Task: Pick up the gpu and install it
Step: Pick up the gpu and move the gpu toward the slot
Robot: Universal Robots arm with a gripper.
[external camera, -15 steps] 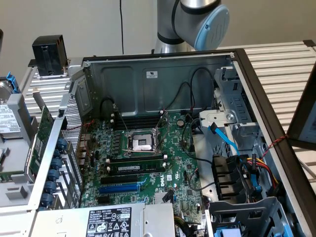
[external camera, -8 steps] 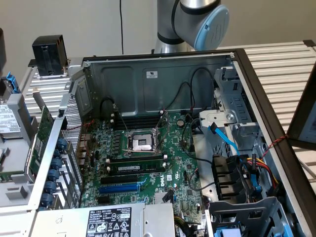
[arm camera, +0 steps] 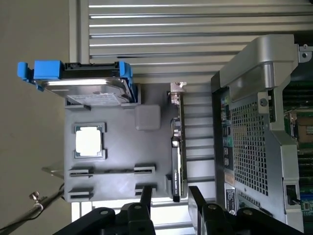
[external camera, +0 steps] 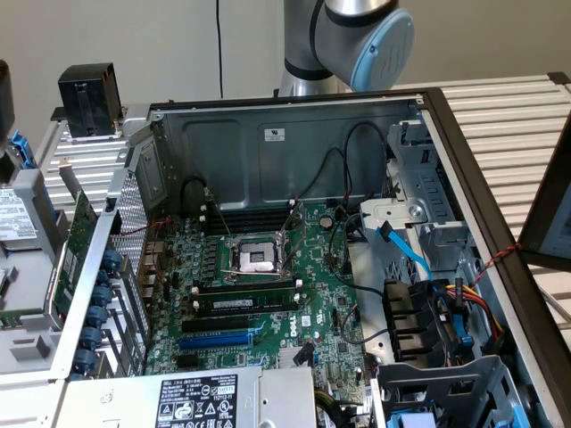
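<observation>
The open computer case lies on its side on the slatted table. Its motherboard faces up so a card can drop straight in, and the blue slot is bare. Beside it a gray tray keeps parts in moulded pockets. A hard drive sits at 1 end. The gpu stands on edge along the tray's edge nearest the case, thin side up for pinching. A CPU chip lies flat. The gripper hangs over the gpu's end, its 2 fingers apart and seemingly clear of it.
</observation>
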